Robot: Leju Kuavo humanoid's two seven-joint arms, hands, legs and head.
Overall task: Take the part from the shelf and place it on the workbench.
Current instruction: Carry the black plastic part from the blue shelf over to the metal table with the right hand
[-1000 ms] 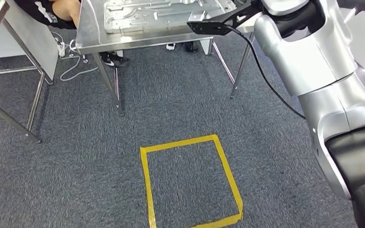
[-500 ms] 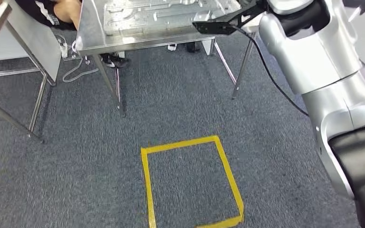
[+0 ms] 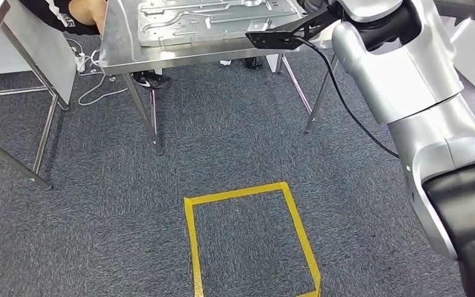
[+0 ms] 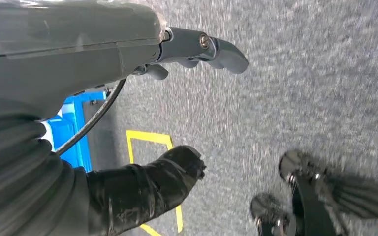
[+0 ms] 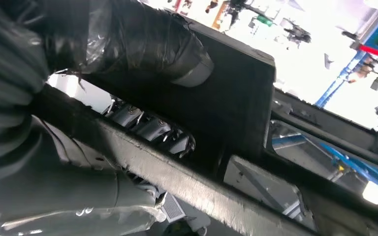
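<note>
Just one part in hand, one workbench ahead

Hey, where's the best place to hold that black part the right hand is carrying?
Probably at an edge beside an opening. The part is a flat black frame, so fingers can reach through the opening from one face while the thumb closes over the other, as the right hand holds it now.

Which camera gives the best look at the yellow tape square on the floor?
The head view: the yellow tape square lies nearly whole on the grey carpet, in front of the metal workbench. The left wrist view catches part of it beside the left hand.
</note>
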